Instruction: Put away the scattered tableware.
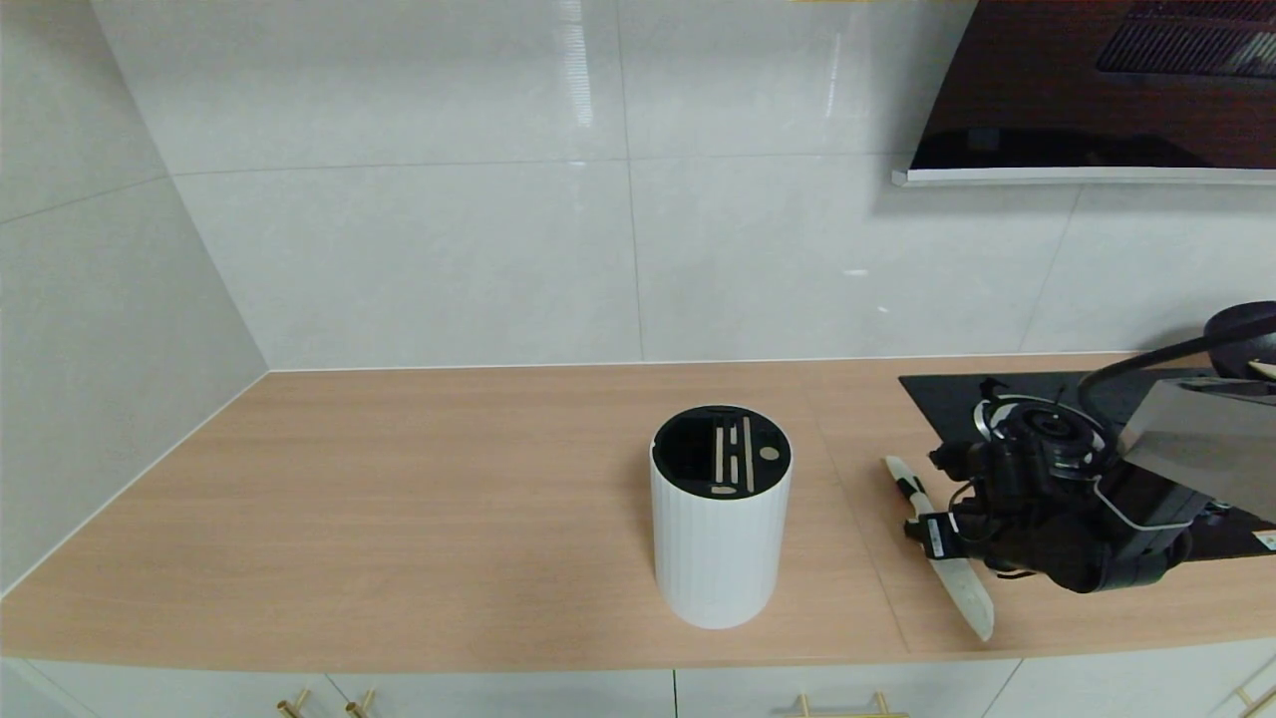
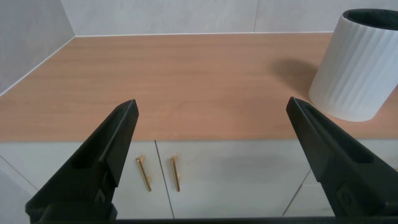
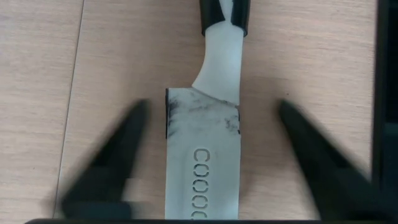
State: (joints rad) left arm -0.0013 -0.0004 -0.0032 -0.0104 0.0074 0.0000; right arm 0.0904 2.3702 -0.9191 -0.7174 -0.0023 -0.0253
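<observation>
A white knife [image 1: 972,598] with a black-and-white handle lies flat on the wooden counter [image 1: 449,499], right of the white ribbed utensil holder [image 1: 720,538], whose black top has slots. My right gripper [image 1: 927,499] hangs low over the knife. In the right wrist view its fingers stand open on either side of the blade [image 3: 202,143], with the right gripper [image 3: 211,109] centred near where the blade meets the handle. My left gripper [image 2: 211,109] is open and holds nothing, at the counter's front edge, with the holder [image 2: 354,68] off to one side.
A black cooktop [image 1: 947,394] sits at the counter's right end, with a dark round pan [image 1: 1236,329] or bowl on it and a range hood [image 1: 1097,90] above. Tiled walls close the back and left. Gold cabinet handles [image 2: 143,173] show below the front edge.
</observation>
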